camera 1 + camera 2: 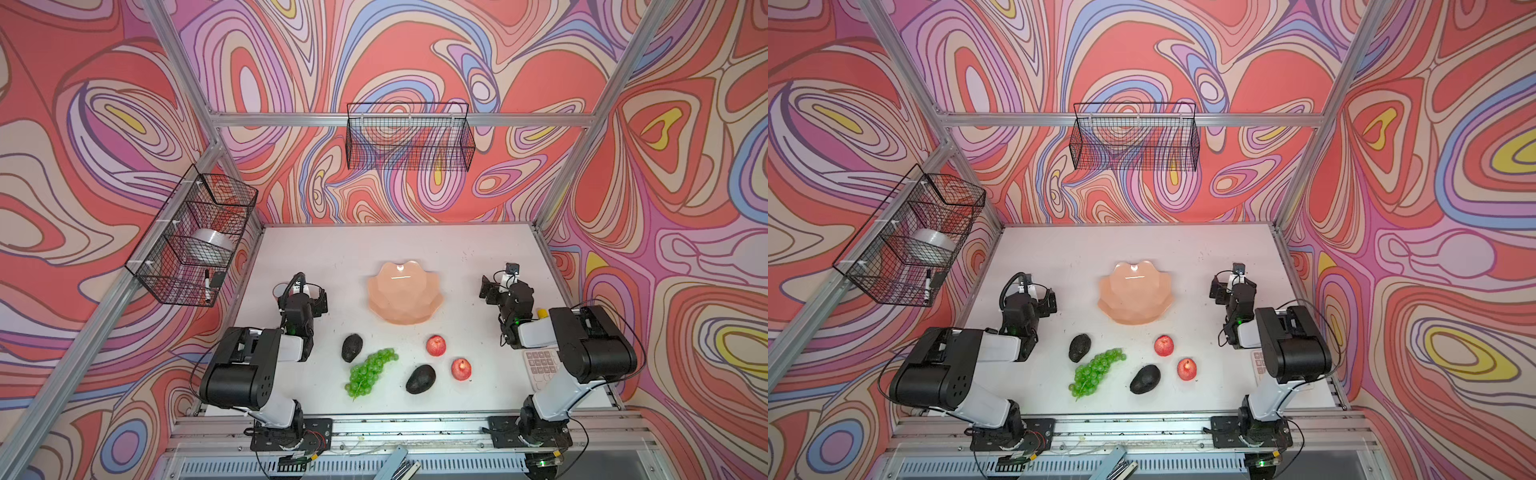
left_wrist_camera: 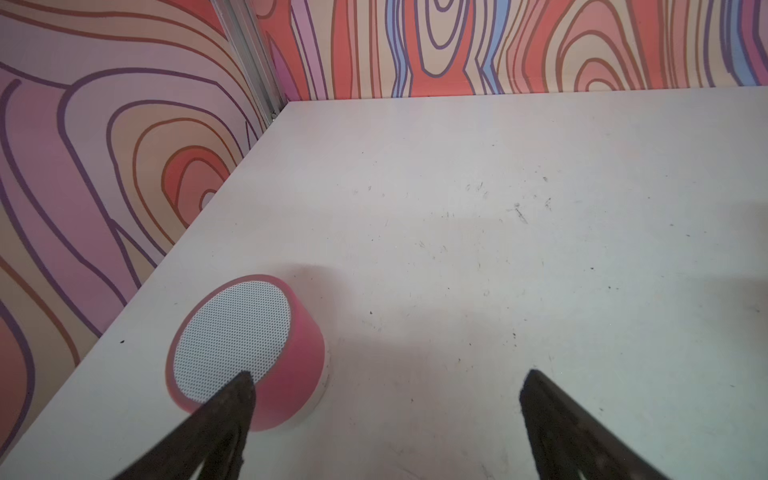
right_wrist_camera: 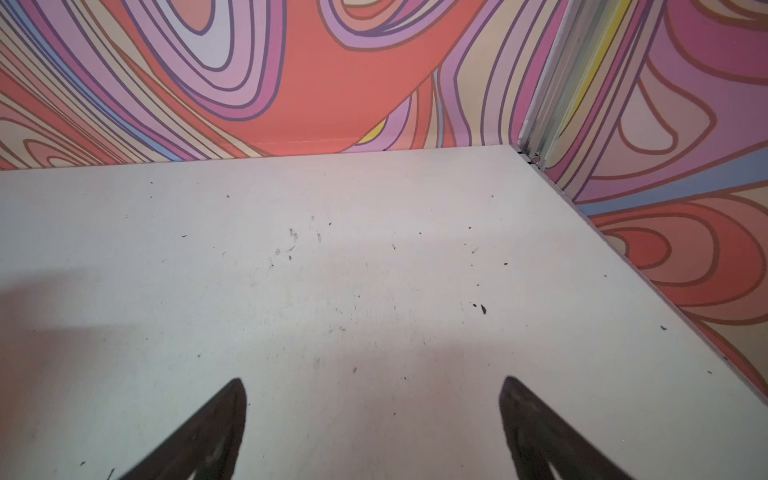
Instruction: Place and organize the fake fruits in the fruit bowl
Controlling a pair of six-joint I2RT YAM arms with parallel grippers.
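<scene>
The fruit bowl (image 1: 404, 293), peach-pink with a scalloped rim, sits on the white worktop (image 1: 332, 253) about midway between the two arms, and shows in both top views (image 1: 1135, 293); all five fake fruits lie on the worktop outside it, on the side towards the arm bases; the rear avocado (image 1: 352, 347) lies just beside the upper end of the grapes (image 1: 370, 371), a long bright green bunch running aslant towards the front edge; the front avocado (image 1: 420, 379) lies apart from the bunch, near the front apple (image 1: 461, 369); the rear apple (image 1: 436, 345) stands between that apple and the bowl, touching neither. The left arm (image 1: 266, 357) is folded at the left of the fruits; the left jaws, seen in the left wrist view, stand wide apart with nothing between them, above bare worktop; one finger (image 2: 224, 415) overlaps in that view a pink round puck (image 2: 249, 345) with a white perforated top, and whether it touches the puck I cannot tell. The right arm (image 1: 582, 353) is folded at the right; the right jaws likewise stand wide apart, holding nothing, over scuffed bare worktop towards the far right corner; a pale calculator (image 1: 540, 368) lies partly under this arm. A black back basket (image 1: 409, 137) hangs on the rear wall; a black side basket (image 1: 195, 237) on the left wall holds a tape roll (image 1: 212, 245) and a marker (image 1: 206, 284).
</scene>
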